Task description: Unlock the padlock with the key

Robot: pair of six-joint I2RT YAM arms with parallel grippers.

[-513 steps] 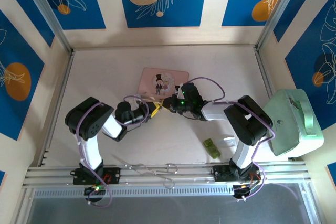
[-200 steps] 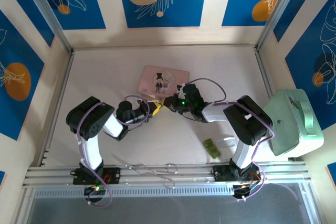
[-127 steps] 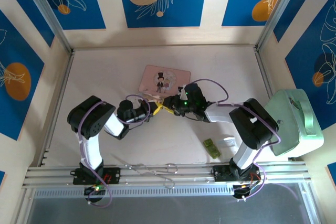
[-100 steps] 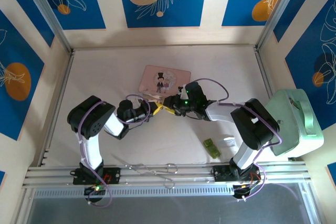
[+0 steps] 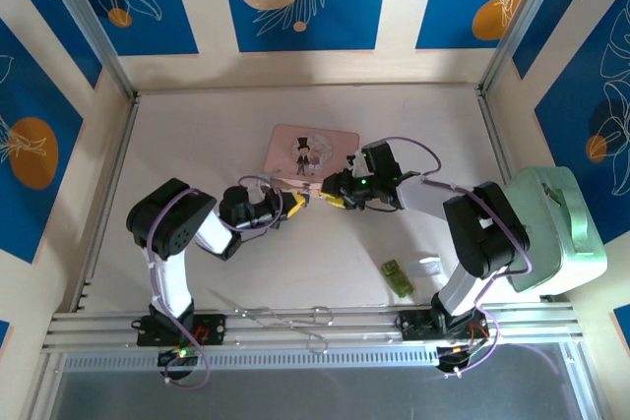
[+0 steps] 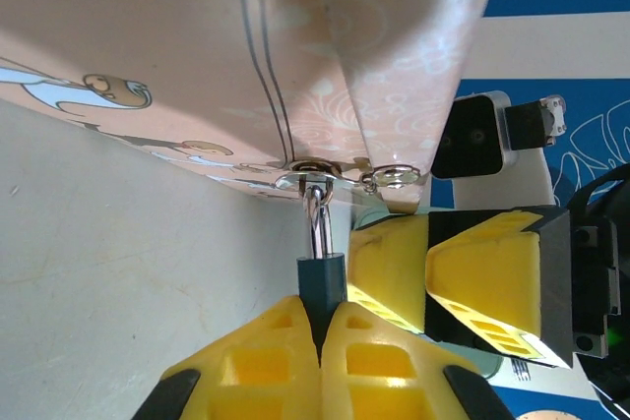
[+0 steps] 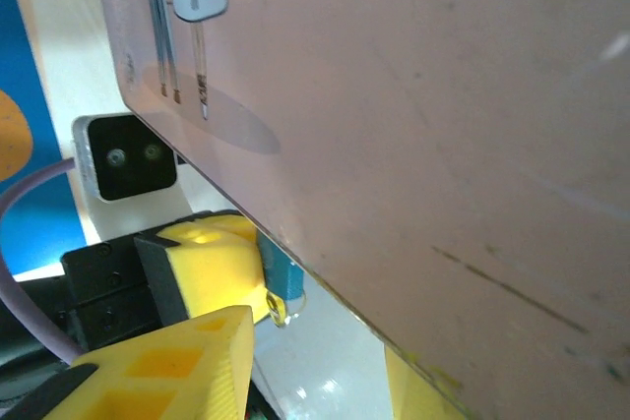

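No legible lettering anywhere, not even on the pink picture box (image 5: 311, 152).

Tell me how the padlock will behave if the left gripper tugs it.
Probably rigid: the padlock has a hard-looking body and a silvery shackle. Likely tethered, since the shackle is threaded through the hasp on the pink box; a tug may drag the box along. It looks small and light in the left gripper.
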